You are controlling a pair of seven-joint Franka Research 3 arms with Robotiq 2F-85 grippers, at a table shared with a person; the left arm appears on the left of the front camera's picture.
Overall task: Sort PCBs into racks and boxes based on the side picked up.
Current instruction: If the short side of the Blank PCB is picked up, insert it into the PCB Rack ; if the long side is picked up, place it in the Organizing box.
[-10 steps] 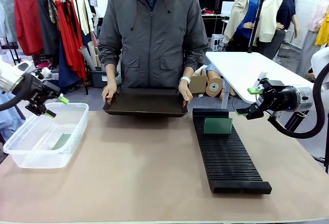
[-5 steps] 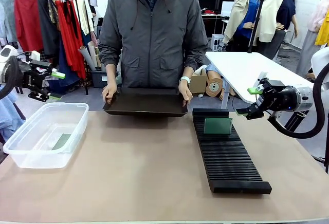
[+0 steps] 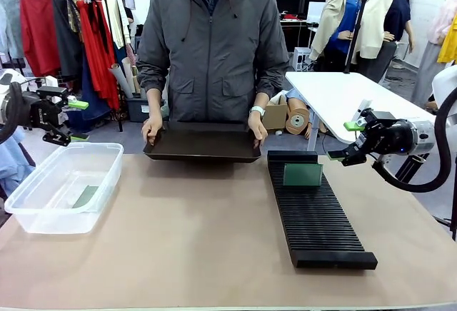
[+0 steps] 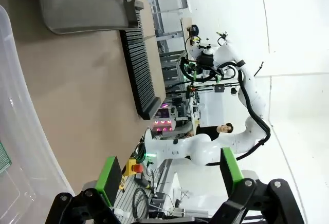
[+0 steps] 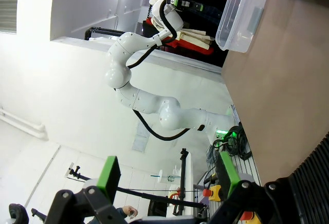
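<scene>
Left tool [image 3: 69, 120]: jaws apart, empty, hanging beyond the tub [image 3: 43, 207], off the surface [image 3: 214, 247].
Right tool [image 3: 343, 142]: jaws apart, empty, right of the rack [image 3: 321, 229].
PCBs: one [image 3: 86, 196] flat in the tub; one [image 3: 303, 174] upright in a far rack slot.
Tray [image 3: 203, 142]: held by a person's hands [image 3: 151, 130] at the far edge.
Step, judged: awaiting the next board. Approach low over the tray, grip by the board's edges, and note the upward face before choosing tub or rack.

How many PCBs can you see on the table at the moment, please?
2. One PCB lies flat on the bottom of the clear box at the table's left; the other PCB stands in the black rack near its far end. The person's dark tray could hide more.
</scene>
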